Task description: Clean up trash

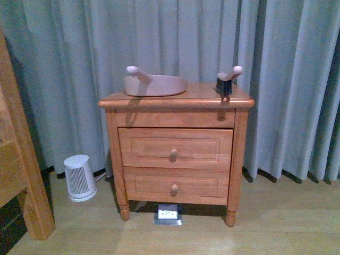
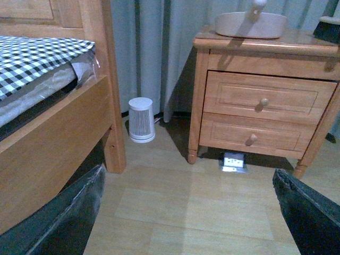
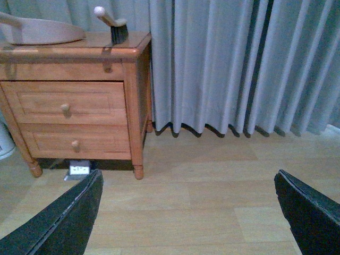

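The trash is out of view in every frame. A pink dustpan (image 1: 155, 84) lies on top of the wooden nightstand (image 1: 175, 149), with a pink-handled black brush (image 1: 227, 81) at the top's right end. The dustpan (image 2: 251, 24) and brush (image 3: 112, 24) also show in the wrist views. Neither arm appears in the front view. My left gripper (image 2: 188, 215) is open above bare wood floor in front of the nightstand. My right gripper (image 3: 188, 215) is open over the floor to the right of the nightstand. Nothing sits between either pair of fingers.
A wooden bed frame (image 2: 58, 138) with a checkered cover stands at the left. A small white ribbed heater (image 1: 79, 177) sits on the floor between bed and nightstand. A floor socket plate (image 1: 167, 214) lies under the nightstand. Grey curtains (image 1: 287, 79) hang behind.
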{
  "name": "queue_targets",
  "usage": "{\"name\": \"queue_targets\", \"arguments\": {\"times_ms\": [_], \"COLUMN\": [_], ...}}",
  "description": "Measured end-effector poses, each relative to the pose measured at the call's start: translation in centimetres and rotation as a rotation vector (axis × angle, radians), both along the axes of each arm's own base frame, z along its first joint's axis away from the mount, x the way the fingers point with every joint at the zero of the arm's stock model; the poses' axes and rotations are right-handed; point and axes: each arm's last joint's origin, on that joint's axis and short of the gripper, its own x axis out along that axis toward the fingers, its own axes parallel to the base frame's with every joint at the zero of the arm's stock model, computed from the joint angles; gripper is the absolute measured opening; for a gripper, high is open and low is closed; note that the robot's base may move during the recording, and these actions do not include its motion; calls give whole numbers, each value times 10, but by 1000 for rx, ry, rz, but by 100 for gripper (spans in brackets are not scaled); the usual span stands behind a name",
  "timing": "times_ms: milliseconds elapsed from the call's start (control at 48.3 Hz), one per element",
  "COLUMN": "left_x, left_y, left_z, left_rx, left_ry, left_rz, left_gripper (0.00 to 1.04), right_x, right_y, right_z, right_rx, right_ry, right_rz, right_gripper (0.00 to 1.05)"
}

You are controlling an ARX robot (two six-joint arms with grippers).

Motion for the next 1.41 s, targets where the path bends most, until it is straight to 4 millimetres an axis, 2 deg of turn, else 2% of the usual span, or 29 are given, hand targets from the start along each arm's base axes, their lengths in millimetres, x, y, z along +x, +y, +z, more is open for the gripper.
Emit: {"name": "queue_targets", "arguments": {"times_ms": [1409], "left_x": [0], "left_y": [0], "left_z": [0], "left_rx": [0], "left_ry": [0], "left_rz": [2], "left_gripper": [97], "right_x": [0], "right_y": [0], "right_z": [0], "right_rx": [0], "right_ry": [0], "right_rz": [2], "right_gripper": [97]}}
